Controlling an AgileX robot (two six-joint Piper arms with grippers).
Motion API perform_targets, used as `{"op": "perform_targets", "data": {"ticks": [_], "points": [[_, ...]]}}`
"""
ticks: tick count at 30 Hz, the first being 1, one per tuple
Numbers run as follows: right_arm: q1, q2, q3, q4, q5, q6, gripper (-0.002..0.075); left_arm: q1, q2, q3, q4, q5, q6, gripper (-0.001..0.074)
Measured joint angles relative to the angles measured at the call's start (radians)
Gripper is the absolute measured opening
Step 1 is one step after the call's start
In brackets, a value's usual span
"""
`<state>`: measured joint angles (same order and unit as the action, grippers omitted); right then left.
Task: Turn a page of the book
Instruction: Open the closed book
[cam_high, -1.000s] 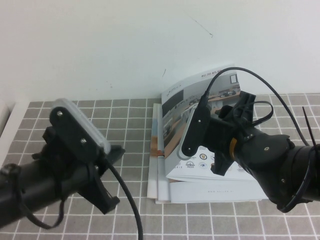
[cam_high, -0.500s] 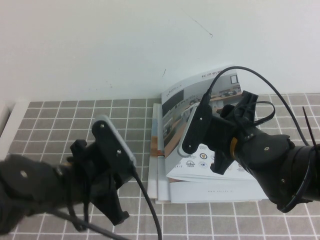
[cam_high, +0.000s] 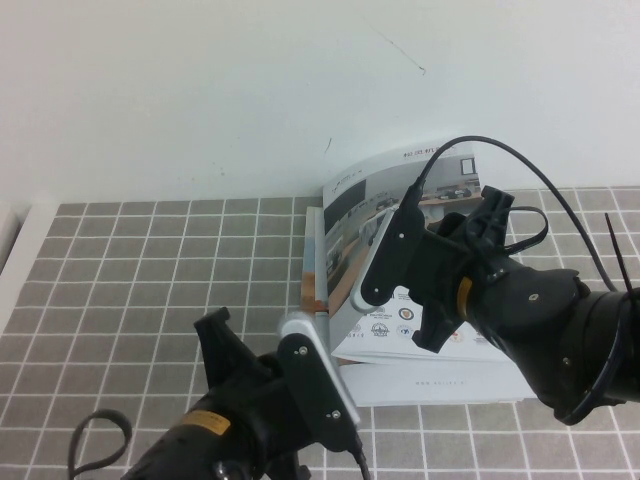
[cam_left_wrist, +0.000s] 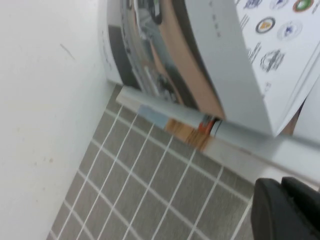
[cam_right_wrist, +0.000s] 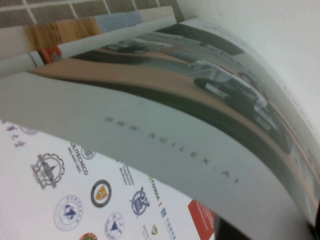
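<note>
The book (cam_high: 430, 378) lies open on the grey tiled table by the wall. Its front page (cam_high: 400, 190), with the robot-desk photo, stands lifted and curved over the logo page (cam_high: 395, 318). My right gripper (cam_high: 487, 215) is open at the page's right edge and holds it up. In the right wrist view the page (cam_right_wrist: 175, 100) arches over the logo page (cam_right_wrist: 75, 190), and a dark finger (cam_right_wrist: 235, 234) shows under it. My left gripper (cam_high: 216, 338) is shut and empty at the front, left of the book. In the left wrist view its fingers (cam_left_wrist: 287, 210) are near the book's edge.
A second booklet with an orange-and-blue cover (cam_high: 314, 285) lies under the book and sticks out on its left; it also shows in the left wrist view (cam_left_wrist: 185, 131). The white wall (cam_high: 200, 90) rises right behind the book. A cable (cam_high: 540, 180) loops over my right arm.
My left arm has swung from the left side to the front middle, closer to the book's front left corner. My right gripper and the lifted page have barely moved.
</note>
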<state>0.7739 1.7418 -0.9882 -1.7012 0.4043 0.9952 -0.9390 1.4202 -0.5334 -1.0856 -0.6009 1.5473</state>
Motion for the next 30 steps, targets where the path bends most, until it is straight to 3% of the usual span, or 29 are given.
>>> {"op": "perform_targets", "data": {"ticks": [12, 20, 30], "points": [[0.000, 0.000, 0.000, 0.000, -0.005, 0.000, 0.0343, -0.002, 0.113, 0.001, 0.486, -0.006, -0.472, -0.0001], [0.000, 0.000, 0.000, 0.000, -0.005, -0.002, 0.0343, -0.002, 0.272, 0.001, 0.568, -0.262, -0.534, -0.0002], [0.000, 0.000, 0.000, 0.000, -0.005, -0.002, 0.0342, -0.002, 0.333, -0.039, 0.656, -0.289, -0.621, -0.0002]]}}
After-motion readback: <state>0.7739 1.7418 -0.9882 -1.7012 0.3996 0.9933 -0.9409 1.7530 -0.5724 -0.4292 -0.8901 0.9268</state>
